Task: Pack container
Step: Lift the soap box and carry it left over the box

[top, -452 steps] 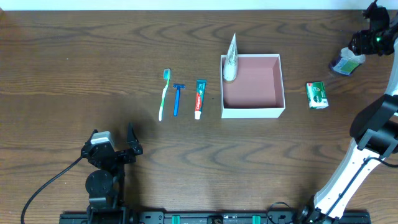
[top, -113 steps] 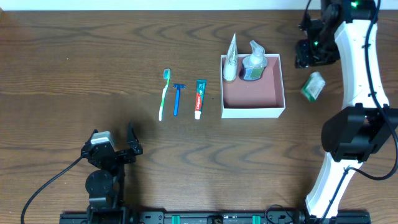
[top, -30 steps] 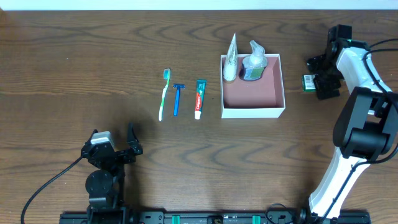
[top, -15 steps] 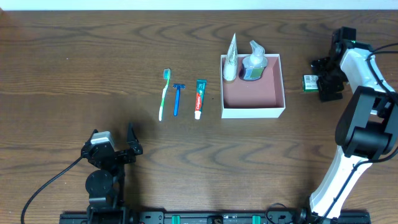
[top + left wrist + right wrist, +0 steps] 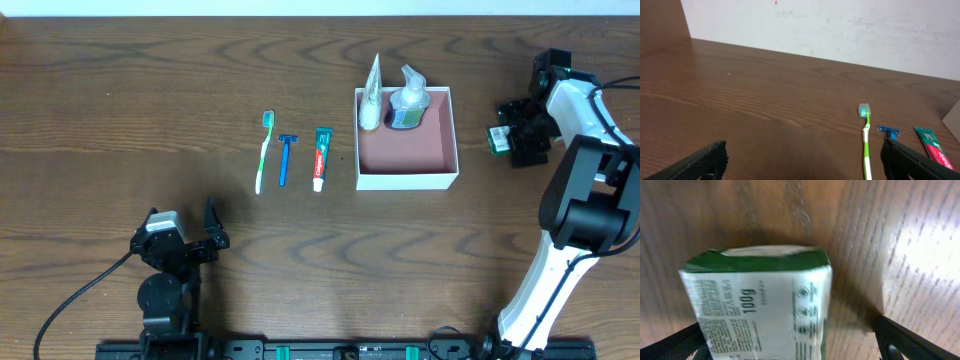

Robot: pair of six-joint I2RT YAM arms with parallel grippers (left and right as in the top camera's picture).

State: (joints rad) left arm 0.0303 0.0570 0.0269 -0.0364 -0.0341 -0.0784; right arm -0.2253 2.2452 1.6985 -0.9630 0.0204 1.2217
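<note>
The container (image 5: 408, 180), a white box with a pink inside, stands right of the table's middle. A clear bottle of blue liquid (image 5: 407, 105) stands in its far part, and a white tube (image 5: 371, 95) leans at its far left corner. To its right a green and white soap box (image 5: 497, 138) lies on the wood. My right gripper (image 5: 513, 134) is open and straddles the box. In the right wrist view the soap box (image 5: 760, 305) fills the space between the fingers of that gripper (image 5: 790, 347), with a gap on the right side. My left gripper (image 5: 182, 222) rests open near the front left.
A green toothbrush (image 5: 264, 150), a blue razor (image 5: 286, 158) and a toothpaste tube (image 5: 321, 157) lie side by side left of the container. The left wrist view shows the toothbrush (image 5: 866, 140) ahead of the open left gripper (image 5: 805, 167). A white wall runs behind the table.
My right gripper has moved down, left and toward the front around the soap box, and the box has nudged a little with it. The left arm has not moved.
</note>
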